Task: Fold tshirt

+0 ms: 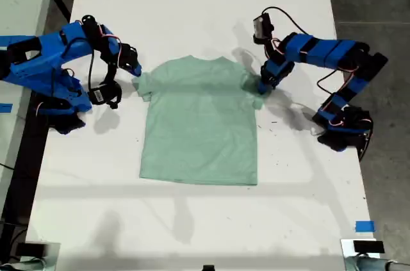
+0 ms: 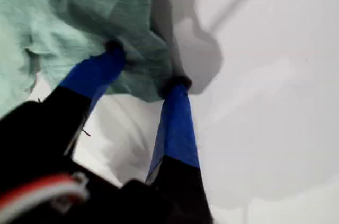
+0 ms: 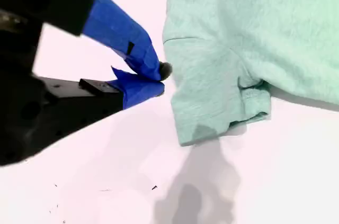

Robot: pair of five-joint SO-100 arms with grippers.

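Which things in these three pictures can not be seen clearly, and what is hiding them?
- Exterior view: my first gripper covers the sleeve of the tshirt at that view's right; whether cloth is pinched cannot be told.
- First wrist view: the fingertips press into bunched cloth; only a small part of the sleeve's edge is hidden.
- Second wrist view: my second gripper sits beside the sleeve; the shirt's body is cut off by the frame.
- The shirt's underside shows nowhere.

We see a long white table (image 1: 205, 2), a small blue tape square (image 1: 364, 226) near its corner at the exterior view's lower right, another blue tape strip (image 1: 5, 107) at the left edge, and grey floor (image 1: 378, 2) beyond.
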